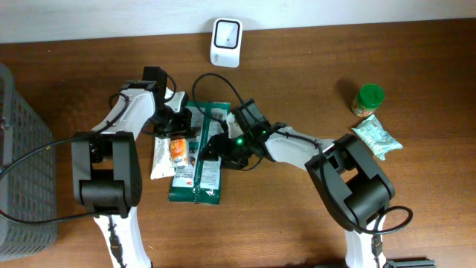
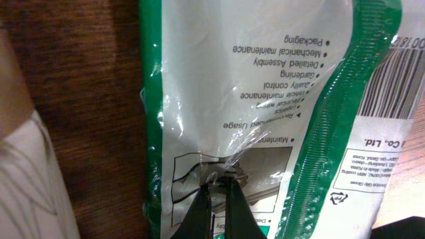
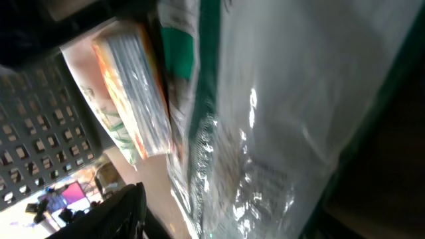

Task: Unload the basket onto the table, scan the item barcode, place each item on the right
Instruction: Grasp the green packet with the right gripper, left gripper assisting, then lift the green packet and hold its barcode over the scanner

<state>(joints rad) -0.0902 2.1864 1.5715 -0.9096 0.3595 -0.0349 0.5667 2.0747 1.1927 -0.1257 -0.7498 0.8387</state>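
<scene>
Right now my left hand (image 2: 217, 190) pinches shut on the film of the green packet (image 2: 265, 119), mid table (image 1: 297, 223). The right hand is partly open; I can't tell whether it is closing. Thin film could slip or tear when lifted, dropping the barcode (image 2: 398, 70).

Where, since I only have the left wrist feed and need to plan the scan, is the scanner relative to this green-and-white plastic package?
Observer: The small white box-shaped scanner sits on the brown wooden table beyond the far end of the green-and-white plastic package, apart from it.
Operator: Is the right arm involved?
Observer: Yes, the right end effector is at the package's right edge, near its middle. I cannot tell whether it is closing, but it does not grip yet.
Operator: Is anything lying against the package?
Observer: A white plastic packet with orange print lies along its left side, touching it.
</scene>
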